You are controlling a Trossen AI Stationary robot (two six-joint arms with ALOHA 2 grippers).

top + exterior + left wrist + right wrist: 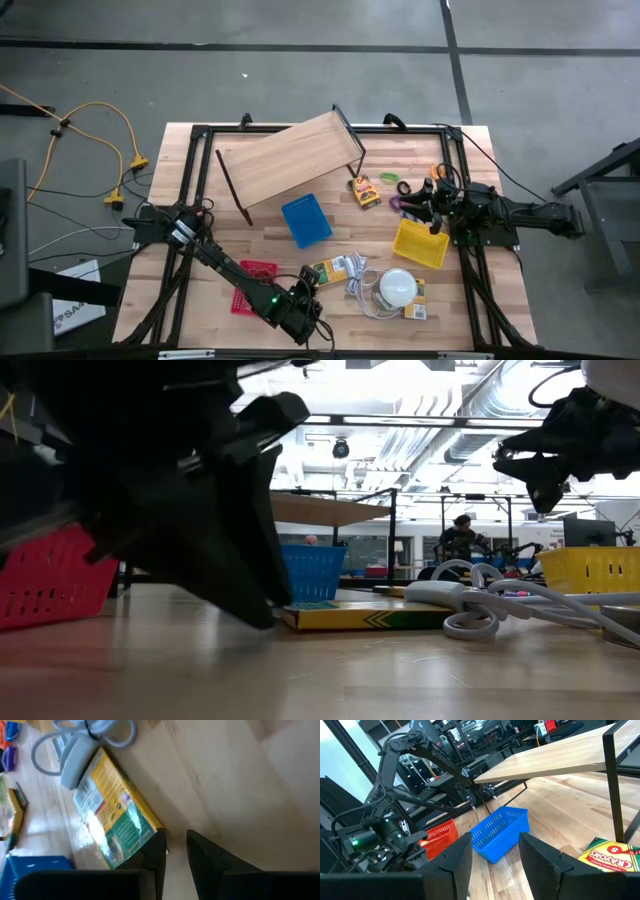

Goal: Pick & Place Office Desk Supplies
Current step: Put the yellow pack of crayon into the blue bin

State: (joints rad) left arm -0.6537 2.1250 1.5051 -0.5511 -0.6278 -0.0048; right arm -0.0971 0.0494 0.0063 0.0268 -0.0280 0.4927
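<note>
Three small baskets were present: one red basket (254,285), one blue basket (306,220), one yellow basket (420,244). Three printed boxes lay flat: first box (364,190), second box (330,271), third box (415,300). One tilted wooden shelf (290,160) stood at the rear.

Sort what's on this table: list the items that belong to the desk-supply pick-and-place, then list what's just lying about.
Part of the job:
- crayon box
- yellow-green packet by the left gripper
- green clip
- purple clip
- red basket, blue basket, yellow basket

Just lying about:
- white dome with its cord
- tilted wooden shelf
</note>
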